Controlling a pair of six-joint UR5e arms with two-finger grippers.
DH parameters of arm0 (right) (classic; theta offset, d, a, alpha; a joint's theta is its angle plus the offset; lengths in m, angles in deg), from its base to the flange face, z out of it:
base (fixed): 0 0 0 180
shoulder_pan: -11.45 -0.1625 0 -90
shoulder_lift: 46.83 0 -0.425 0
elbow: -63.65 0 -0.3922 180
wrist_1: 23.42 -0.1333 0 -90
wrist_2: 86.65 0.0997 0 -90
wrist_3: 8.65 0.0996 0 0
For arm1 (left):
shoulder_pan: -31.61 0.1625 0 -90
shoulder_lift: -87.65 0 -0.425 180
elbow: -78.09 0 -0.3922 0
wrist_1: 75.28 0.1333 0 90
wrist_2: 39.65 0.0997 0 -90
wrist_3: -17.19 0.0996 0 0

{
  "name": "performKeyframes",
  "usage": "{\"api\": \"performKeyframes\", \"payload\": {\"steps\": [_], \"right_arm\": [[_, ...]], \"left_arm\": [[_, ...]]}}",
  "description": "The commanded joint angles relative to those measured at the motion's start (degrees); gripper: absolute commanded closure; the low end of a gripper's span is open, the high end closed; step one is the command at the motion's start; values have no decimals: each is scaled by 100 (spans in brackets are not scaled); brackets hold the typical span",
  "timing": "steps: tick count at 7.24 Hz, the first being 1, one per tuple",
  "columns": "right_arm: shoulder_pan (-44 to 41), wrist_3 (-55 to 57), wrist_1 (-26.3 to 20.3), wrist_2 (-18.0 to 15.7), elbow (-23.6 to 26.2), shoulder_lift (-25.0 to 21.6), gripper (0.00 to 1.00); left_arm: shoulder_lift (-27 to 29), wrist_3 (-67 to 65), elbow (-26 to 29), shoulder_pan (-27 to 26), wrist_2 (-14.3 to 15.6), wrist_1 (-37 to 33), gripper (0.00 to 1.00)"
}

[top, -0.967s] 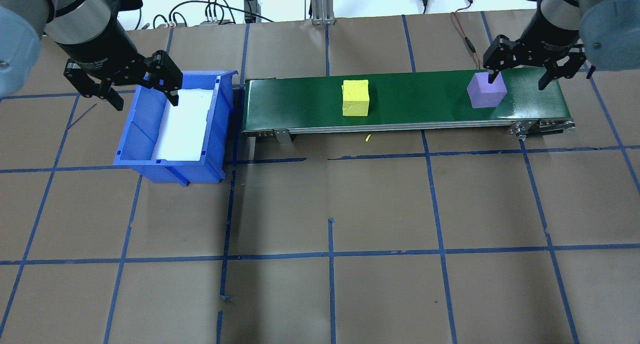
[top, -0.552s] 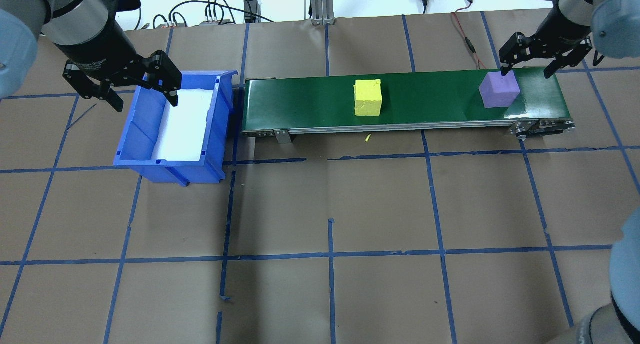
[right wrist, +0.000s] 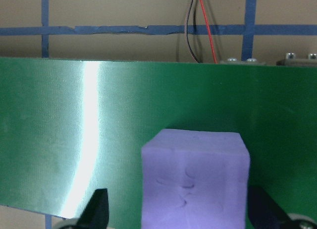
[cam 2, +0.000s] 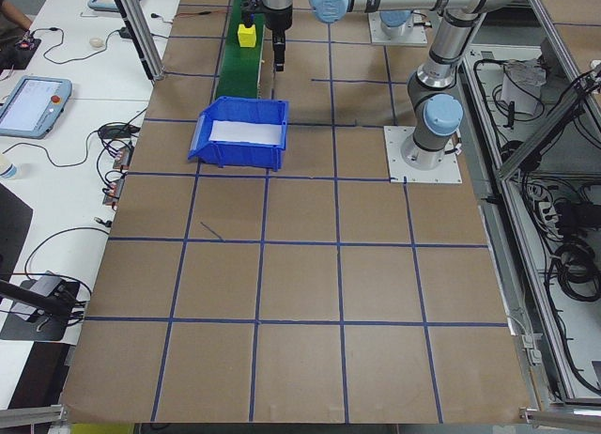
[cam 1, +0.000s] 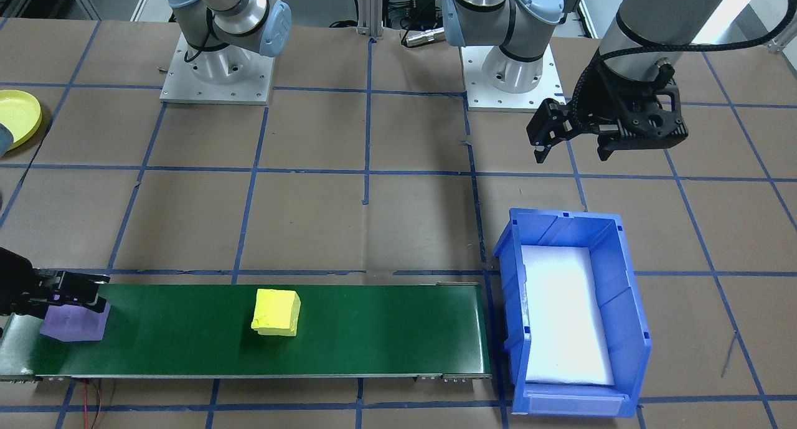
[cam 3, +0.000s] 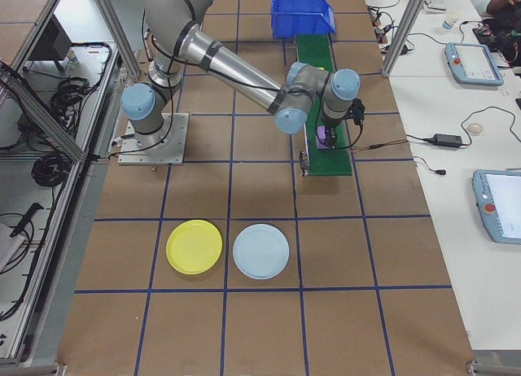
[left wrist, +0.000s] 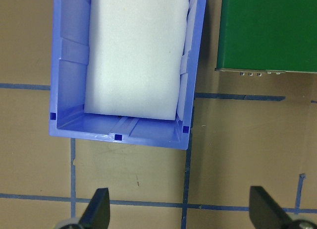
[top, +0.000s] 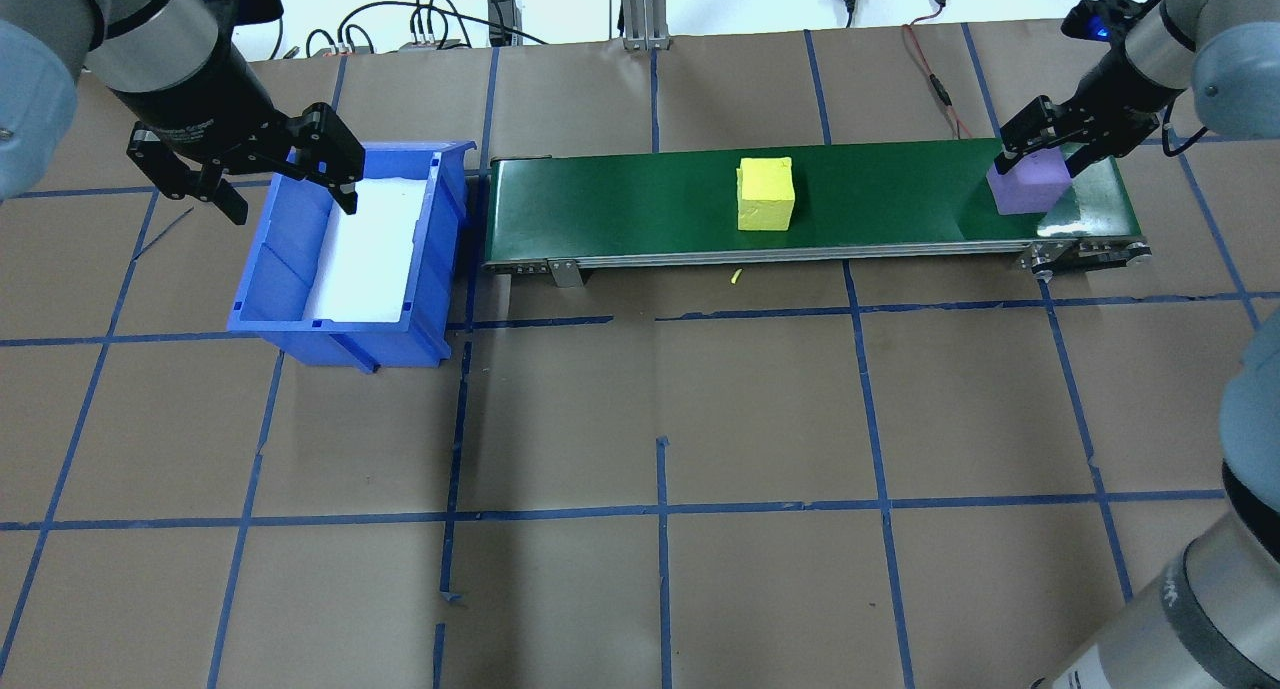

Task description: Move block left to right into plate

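Nearest me, the purple block (top: 1029, 188) sits at the belt's (top: 620, 204) 3 o'clock end, having ridden further along since a second ago. Right gripper (top: 1047, 142) has dropped over it, fingers spread wide astride, not gripping yet; pickup looks imminent. Yellow block (top: 766, 195) trails mid-belt. Left gripper (top: 245, 169) hangs wide open, empty, over the blue bin (top: 350, 324). Farthest: yellow plate (cam 3: 194, 247), on the surface.
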Motion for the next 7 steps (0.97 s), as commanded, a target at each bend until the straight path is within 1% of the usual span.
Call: {"api": "performKeyframes", "payload": {"steps": [1, 2, 3, 4, 5, 6, 7], "right_arm": [[151, -156, 182, 146, 33, 127, 9], [239, -79, 191, 147, 24, 153, 32], [248, -87, 244, 42, 7, 154, 56], [518, -148, 279, -133, -46, 145, 68], [843, -288, 279, -170, -125, 101, 70], [1351, -1055, 279, -318, -204, 92, 72], [1974, -1976, 279, -389, -187, 75, 72]], "left_arm": [[0, 0, -1, -5, -4, 0, 0], [0, 0, -1, 12, -30, 0, 0], [0, 0, -10, 12, -39, 0, 0], [0, 0, -10, 21, -39, 0, 0], [0, 0, -10, 21, -39, 0, 0], [0, -9, -10, 21, -39, 0, 0], [-9, -18, -10, 21, -31, -9, 0]]}}
